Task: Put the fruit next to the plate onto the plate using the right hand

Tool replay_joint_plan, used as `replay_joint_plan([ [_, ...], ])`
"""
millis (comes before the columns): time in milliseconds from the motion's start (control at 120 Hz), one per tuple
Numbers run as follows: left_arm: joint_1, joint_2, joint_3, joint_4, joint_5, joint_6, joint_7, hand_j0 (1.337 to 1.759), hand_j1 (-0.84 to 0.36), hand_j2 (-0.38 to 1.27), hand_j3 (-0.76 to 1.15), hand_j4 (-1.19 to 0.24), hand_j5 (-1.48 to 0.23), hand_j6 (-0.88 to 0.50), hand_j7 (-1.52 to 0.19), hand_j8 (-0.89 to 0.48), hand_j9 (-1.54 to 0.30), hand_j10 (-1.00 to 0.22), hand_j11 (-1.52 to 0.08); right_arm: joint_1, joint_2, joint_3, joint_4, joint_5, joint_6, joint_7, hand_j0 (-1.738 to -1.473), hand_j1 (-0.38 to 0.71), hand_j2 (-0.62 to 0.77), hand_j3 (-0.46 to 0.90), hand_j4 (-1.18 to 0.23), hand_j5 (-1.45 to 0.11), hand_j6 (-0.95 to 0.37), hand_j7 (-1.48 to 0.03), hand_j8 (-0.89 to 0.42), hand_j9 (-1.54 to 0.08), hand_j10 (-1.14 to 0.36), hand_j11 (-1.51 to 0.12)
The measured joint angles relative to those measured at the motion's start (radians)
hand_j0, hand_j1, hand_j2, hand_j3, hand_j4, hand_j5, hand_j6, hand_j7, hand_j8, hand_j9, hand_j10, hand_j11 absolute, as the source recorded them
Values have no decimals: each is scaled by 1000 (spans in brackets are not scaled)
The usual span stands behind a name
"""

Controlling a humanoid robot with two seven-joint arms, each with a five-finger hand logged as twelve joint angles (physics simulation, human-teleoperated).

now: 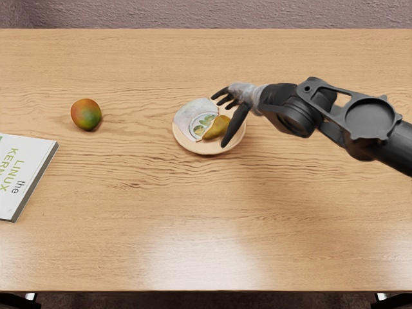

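Spread fingers [233, 122] just beside pear [215, 128] on plate [207, 150]

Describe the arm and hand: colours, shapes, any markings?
The right arm is dark grey, with angular links and a round disc joint. A pale grey cuff meets the right hand, whose slim fingers are black. No cables or markings show.

- A home-like setting is suggested, more a dining or study table than a bench or shop counter.
- A plain wooden table [206, 212] with visible grain fills nearly the whole view.
- Household things are laid on it: a decorated plate [187, 138] bearing a pear [217, 127], a round fruit [85, 114], and a book [19, 170] at the left edge.
- A purplish, carpet-like surface [193, 13] is seen beyond the far edge.
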Motion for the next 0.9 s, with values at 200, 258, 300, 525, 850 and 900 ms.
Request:
replay_joint_plan([
  [200,1,0,0,0,0,0,0,1658,349,0,0,0,0,0,0,0,0,0,0,-72,-245,128,114,257,386,44,-1658,-253,35,0,-93,-123,-94,-121,-71,-122,-75,-122],
  [258,0,0,0,0,0,0,0,1658,349,0,0,0,0,0,0,0,0,0,0,-110,-303,141,126,312,471,118,-1658,-267,24,0,-79,-104,-80,-102,-62,-103,-65,-103],
  [300,1,0,0,0,0,0,0,1658,349,0,0,0,0,0,0,0,0,0,0,-143,-347,156,131,340,508,193,-1658,-274,19,0,-71,-93,-72,-91,-57,-92,-59,-92],
  [525,-1,0,0,-11,1,0,0,1658,349,0,0,0,0,0,0,0,0,0,0,-315,-603,233,191,411,576,521,-1658,-295,2,0,-48,-63,-49,-62,-44,-63,-44,-63],
  [850,0,0,2,-12,1,0,0,1658,349,0,0,0,0,0,0,0,0,0,0,-424,-800,246,202,428,584,705,-1658,-304,-3,0,-40,-52,-40,-52,-39,-52,-39,-52],
  [900,-1,0,3,-12,1,0,0,1658,349,0,0,0,0,0,0,0,0,0,0,-429,-809,247,201,428,584,709,-1658,-304,-3,0,-40,-52,-40,-52,-39,-52,-39,-52],
])
